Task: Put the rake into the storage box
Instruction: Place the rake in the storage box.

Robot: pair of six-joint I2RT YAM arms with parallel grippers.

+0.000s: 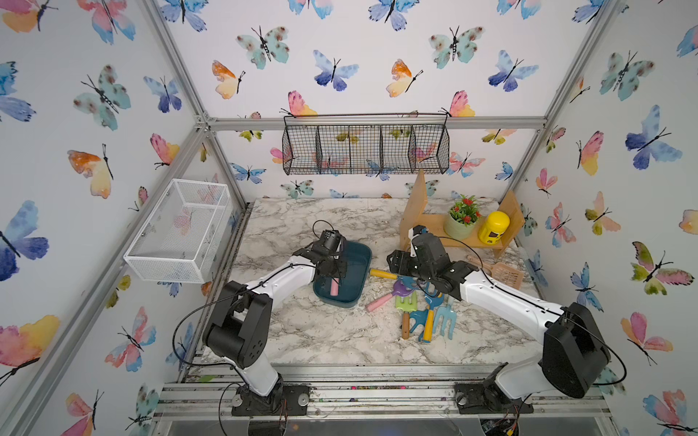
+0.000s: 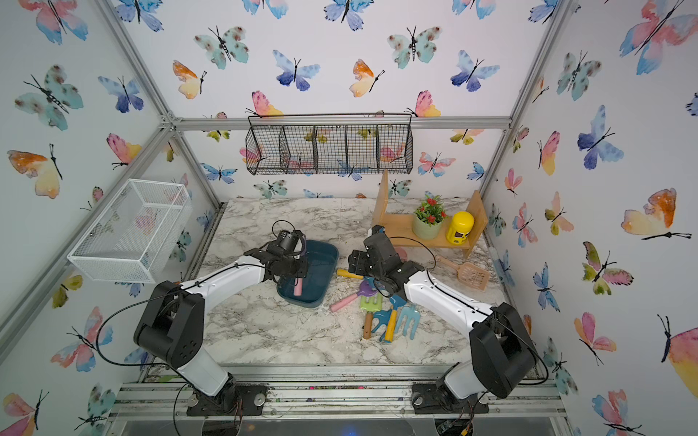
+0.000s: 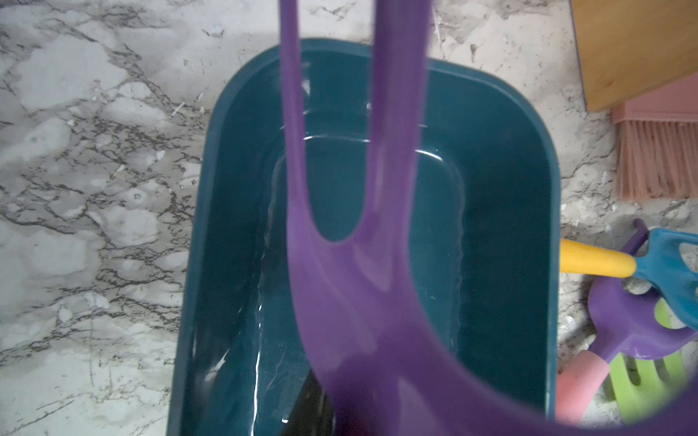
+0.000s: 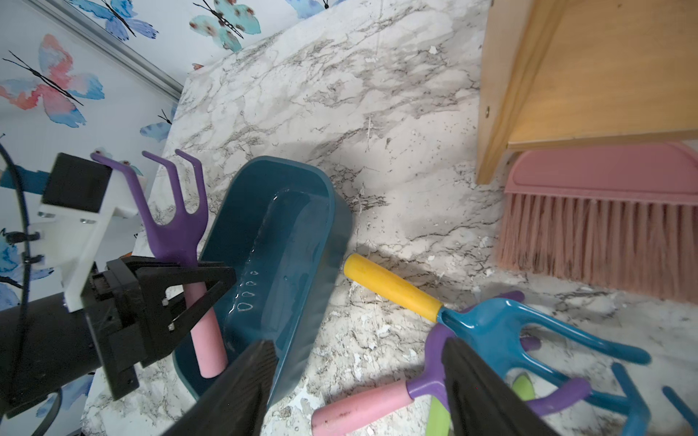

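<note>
Marble table (image 1: 321,332) | 1 storage box (image 1: 357,266) | left end effector (image 4: 200,293) holds 1 rake (image 4: 176,234) | right end effector (image 4: 359,341) wide

no text can be read anywhere.

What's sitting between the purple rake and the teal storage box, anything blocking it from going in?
Nothing visible. The left tool grips the rake by its pink handle, upright, with the handle end already below the rim of the storage box. No other item shows inside.
</note>
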